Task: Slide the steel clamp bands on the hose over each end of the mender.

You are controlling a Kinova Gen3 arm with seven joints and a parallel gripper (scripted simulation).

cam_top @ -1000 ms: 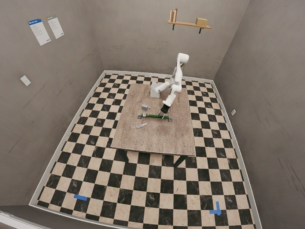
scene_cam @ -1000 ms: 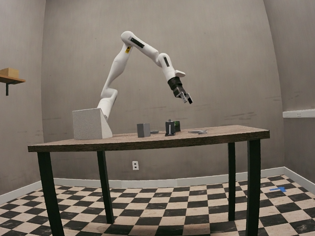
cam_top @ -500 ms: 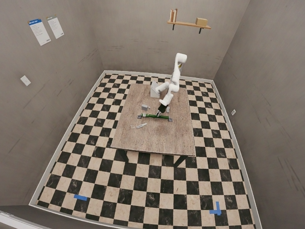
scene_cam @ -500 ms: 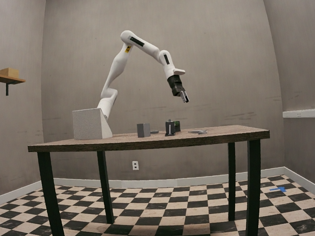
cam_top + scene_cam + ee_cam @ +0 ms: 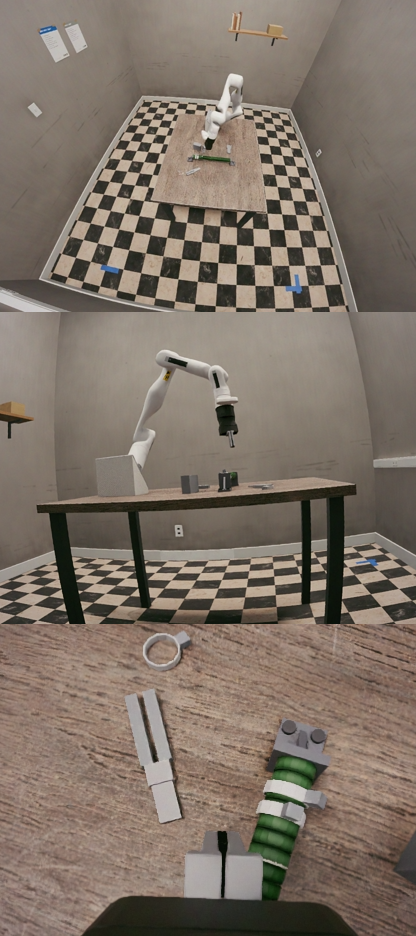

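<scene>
Gripper: gripper (image 5: 222,859) closed on nothing, fingers pressed together, hanging well above the table (image 5: 60,844).
Hose: green ribbed hose (image 5: 278,836) lies below, just right of the fingertips, its end in a grey block (image 5: 299,746).
Bands: two steel bands (image 5: 285,790) sit close together near that block.
Advice: descend beside one band, push along the hose with closed fingers, keeping it square.
</scene>
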